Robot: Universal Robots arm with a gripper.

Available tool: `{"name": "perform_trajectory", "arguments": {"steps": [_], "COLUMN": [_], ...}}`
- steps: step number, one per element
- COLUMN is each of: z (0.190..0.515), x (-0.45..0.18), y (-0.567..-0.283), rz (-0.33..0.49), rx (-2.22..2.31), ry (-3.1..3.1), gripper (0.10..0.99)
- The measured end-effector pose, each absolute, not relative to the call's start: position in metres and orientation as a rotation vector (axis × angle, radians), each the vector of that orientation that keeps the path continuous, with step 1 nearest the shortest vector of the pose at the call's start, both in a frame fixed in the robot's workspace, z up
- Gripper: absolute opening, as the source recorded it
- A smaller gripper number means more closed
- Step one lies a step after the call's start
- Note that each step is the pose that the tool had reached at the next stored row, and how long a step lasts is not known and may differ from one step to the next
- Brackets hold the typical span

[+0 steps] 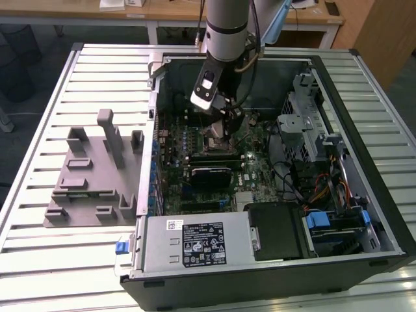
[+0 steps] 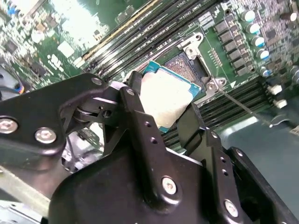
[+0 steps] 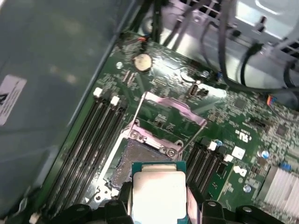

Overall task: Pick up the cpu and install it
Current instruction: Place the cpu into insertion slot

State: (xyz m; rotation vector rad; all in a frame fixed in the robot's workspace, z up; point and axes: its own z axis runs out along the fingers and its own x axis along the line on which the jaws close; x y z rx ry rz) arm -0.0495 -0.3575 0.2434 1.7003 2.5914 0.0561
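The tool [image 2: 164, 106] is clamped on the cpu [image 2: 170, 93], with a black finger [image 2: 140, 122] on each of two opposite edges. The chip's pale metal top faces the camera in both wrist views. It hangs just over the open socket [image 3: 140, 156], whose metal frame [image 3: 174, 109] stands raised beyond it. Both are inside the open computer case [image 1: 367, 149], above the green motherboard [image 1: 250, 170]. Farther from the tool, a label [image 1: 201, 244] on a metal box bears print I cannot read. A grey tray [image 1: 91, 188] sits on the tabletop [image 1: 32, 247] outside the case.
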Motion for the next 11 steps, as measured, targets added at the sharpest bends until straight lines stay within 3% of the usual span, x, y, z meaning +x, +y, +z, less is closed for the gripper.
{"name": "perform_trajectory", "arguments": {"steps": [11], "z": [0.2414], "x": [-0.0495], "y": [-0.3575], "rz": [0.049], "rx": [1.95], "ry": [2.405], "gripper": [0.545]}}
